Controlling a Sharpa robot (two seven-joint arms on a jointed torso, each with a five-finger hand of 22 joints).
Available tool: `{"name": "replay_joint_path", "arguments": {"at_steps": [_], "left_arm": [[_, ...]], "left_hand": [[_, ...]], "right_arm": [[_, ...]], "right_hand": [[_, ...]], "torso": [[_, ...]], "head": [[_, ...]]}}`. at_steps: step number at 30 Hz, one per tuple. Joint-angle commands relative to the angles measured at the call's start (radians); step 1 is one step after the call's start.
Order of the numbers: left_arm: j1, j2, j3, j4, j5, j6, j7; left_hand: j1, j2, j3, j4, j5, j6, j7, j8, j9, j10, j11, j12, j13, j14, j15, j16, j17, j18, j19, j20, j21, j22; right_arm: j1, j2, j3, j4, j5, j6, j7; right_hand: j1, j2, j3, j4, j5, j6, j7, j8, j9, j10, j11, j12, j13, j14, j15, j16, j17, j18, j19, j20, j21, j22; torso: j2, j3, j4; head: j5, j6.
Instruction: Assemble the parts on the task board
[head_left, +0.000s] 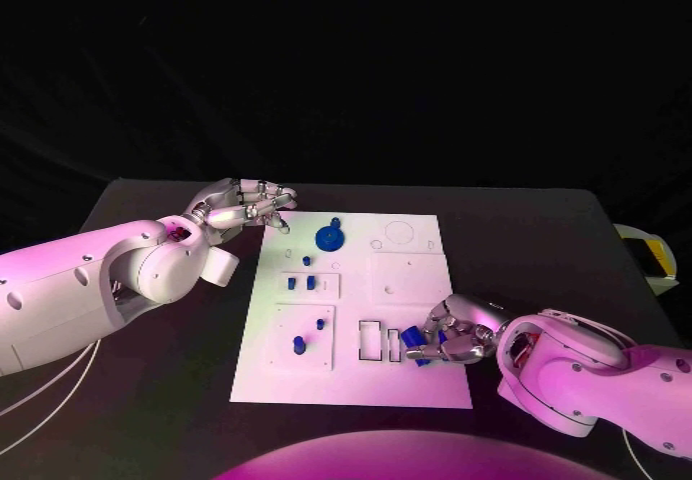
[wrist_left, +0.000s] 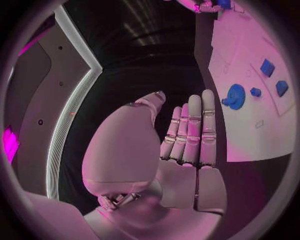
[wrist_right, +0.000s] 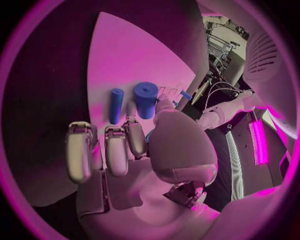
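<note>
I have the board (head_left: 418, 385) lying flat mid-table, long side running away from me. My right hand (head_left: 450, 338) sits at its near right edge, just right of the slotted cut-outs (head_left: 378, 341), with its fingers curled around a small blue part (head_left: 418, 352). I can see blue between the fingers from the head camera, and in the right wrist view a sliver of blue (wrist_right: 150, 135) peeks out beside the thumb, so I take the part as grasped, though how squarely it sits in the grip I cannot tell. I judge the hand is there because the slots are where that piece belongs; I'm lining it up to seat it.

My left hand (head_left: 241, 210) is parked at the far left corner of the board, off the working area. In the left wrist view its fingers (wrist_left: 195, 132) lie straight and side by side, released, holding nothing. That keeps it clear of the right hand's work and close to the gear (head_left: 330, 238) on the far part of the board, which I'd guess is its next job.

The other parts are well apart from both hands: two small blocks (head_left: 299, 284) at mid-board and two pegs (head_left: 307, 336) standing in the near left plate. The right wrist view shows those pegs (wrist_right: 145, 99) farther off, past the thumb.

The seating will need a careful straight push, since a tilted piece could jam in its slot.
</note>
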Motion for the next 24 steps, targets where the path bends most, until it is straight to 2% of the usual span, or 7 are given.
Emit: {"name": "replay_joint_path", "arguments": {"at_steps": [1,4,7,11,15,19,24], "left_arm": [[0.000,0.000,0.001,0.003,0.006,0.015,-0.002],[0.000,0.000,0.001,0.003,0.006,0.016,-0.002],[0.000,-0.001,0.001,0.004,0.006,0.017,-0.003],[0.000,-0.002,0.001,0.004,0.006,0.018,-0.004],[0.000,-0.002,0.001,0.004,0.006,0.019,-0.005],[0.000,-0.002,0.001,0.003,0.006,0.020,-0.006],[0.000,0.000,0.001,0.002,0.006,0.022,-0.007]], "left_hand": [[-0.007,-0.001,-0.006,-0.001,-0.001,-0.004,0.007,0.003,-0.002,-0.001,0.000,0.007,0.001,-0.001,-0.006,0.005,0.001,0.012,0.004,0.000,-0.007,-0.002],[-0.006,-0.001,-0.007,0.000,-0.001,-0.004,0.008,0.003,-0.003,-0.002,0.001,0.006,0.000,-0.001,-0.006,0.005,0.001,0.012,0.005,0.000,-0.008,-0.002],[-0.006,-0.001,-0.007,0.000,-0.001,-0.005,0.009,0.003,-0.003,-0.004,0.002,0.006,0.000,-0.001,-0.006,0.005,0.001,0.012,0.005,0.000,-0.008,-0.003],[-0.006,0.000,-0.007,0.000,-0.001,-0.006,0.009,0.003,-0.003,-0.004,0.002,0.006,0.000,-0.002,-0.005,0.005,0.001,0.012,0.005,0.000,-0.009,-0.003],[-0.005,0.000,-0.007,0.000,-0.001,-0.006,0.009,0.003,-0.003,-0.005,0.002,0.006,0.000,-0.002,-0.005,0.005,0.001,0.012,0.005,0.000,-0.009,-0.003],[-0.004,0.000,-0.008,0.000,0.000,-0.007,0.010,0.003,-0.004,-0.006,0.003,0.006,-0.001,-0.002,-0.005,0.005,0.001,0.012,0.006,0.000,-0.010,-0.003],[-0.003,0.001,-0.008,0.000,0.000,-0.007,0.011,0.003,-0.004,-0.008,0.004,0.006,-0.001,-0.002,-0.004,0.005,0.002,0.012,0.006,0.000,-0.010,-0.004]], "right_arm": [[-0.009,0.006,-0.003,-0.011,-0.037,0.052,-0.021],[-0.012,0.012,-0.003,-0.018,-0.042,0.048,-0.022],[-0.014,0.016,-0.003,-0.020,-0.045,0.035,-0.023],[-0.016,0.019,-0.003,-0.020,-0.045,0.012,-0.023],[-0.017,0.017,-0.003,-0.014,-0.030,-0.024,-0.019],[-0.015,0.007,-0.002,0.003,0.020,-0.066,0.001],[0.004,0.006,-0.002,0.015,0.123,-0.078,0.041]], "right_hand": [[0.016,0.016,-0.010,-0.001,0.009,-0.010,0.003,-0.001,0.003,-0.001,-0.005,-0.006,0.029,0.073,-0.005,0.005,0.078,-0.018,0.066,-0.008,0.002,0.227],[0.041,0.027,-0.015,-0.002,0.020,-0.014,0.003,0.000,0.011,-0.002,-0.005,-0.007,0.029,0.073,-0.005,0.005,0.079,-0.018,0.066,-0.008,0.002,0.227],[0.105,0.042,-0.019,-0.007,0.083,-0.020,0.004,-0.005,0.023,-0.002,-0.005,-0.010,0.031,0.073,-0.005,0.005,0.081,-0.018,0.066,-0.008,0.005,0.228],[0.182,0.064,0.014,-0.021,0.124,-0.022,0.002,-0.017,0.023,0.002,-0.007,-0.005,0.040,0.075,-0.007,0.007,0.088,-0.019,0.067,-0.010,0.008,0.229],[0.222,0.070,0.053,-0.010,0.160,-0.007,-0.003,-0.027,0.019,0.011,-0.012,0.008,0.055,0.076,-0.011,0.010,0.097,-0.021,0.070,-0.013,0.019,0.231],[0.221,0.068,0.076,0.000,0.190,0.002,-0.005,-0.033,0.018,0.016,-0.014,0.014,0.062,0.077,-0.013,0.010,0.099,-0.022,0.071,-0.014,0.022,0.232],[0.229,0.062,0.105,-0.002,0.213,0.004,-0.007,-0.040,0.017,0.016,-0.016,0.014,0.065,0.076,-0.014,0.010,0.099,-0.021,0.069,-0.016,0.017,0.231]], "torso": [[0.000,-0.0008,0.0001],[0.000,-0.0007,0.0005],[0.000,-0.0003,0.0007],[0.000,-0.0001,-0.0001],[0.000,0.0000,-0.0008],[-0.001,-0.0002,-0.0005],[-0.003,-0.0012,-0.0016]], "head": [[0.001,0.000],[0.001,0.000],[0.002,0.000],[0.003,0.002],[0.004,0.003],[0.004,0.006],[-0.001,0.006]]}}
